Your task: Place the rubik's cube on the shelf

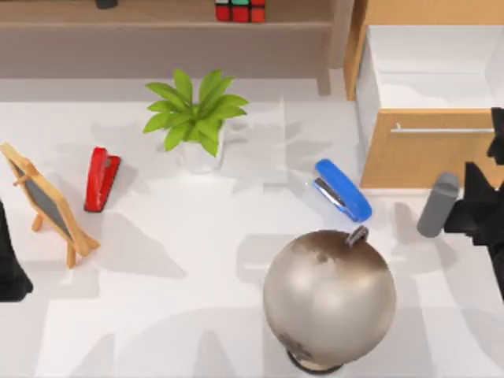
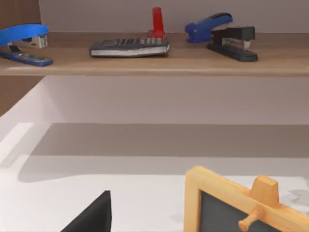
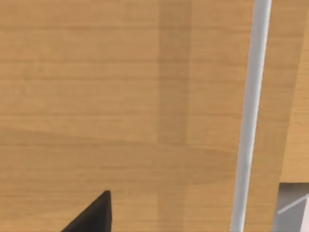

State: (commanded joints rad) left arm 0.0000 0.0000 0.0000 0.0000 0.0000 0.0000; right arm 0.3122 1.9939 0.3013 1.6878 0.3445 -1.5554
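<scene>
Nearest us on the white worktop stands the big silvery-brown globe on its dark base, and we place everything else from it. Our left hand sits dark at the worktop's left edge, well left of the globe beside the small wooden easel chalkboard; we cannot tell how its fingers stand. Our right hand hangs right of the globe, near the grey cylinder and before the light wooden drawer cabinet with its metal handle; its fingers, too, we cannot judge.

Beyond the globe lie the blue stapler, the red stapler and the green potted plant.

Farthest off, the long light-brown wooden shelf carries the small rubik's cube of black-edged red and green squares, resting on its board and apart from both hands.

We judge the placing done. What remains is only for both arms to keep clear and settle at rest.
</scene>
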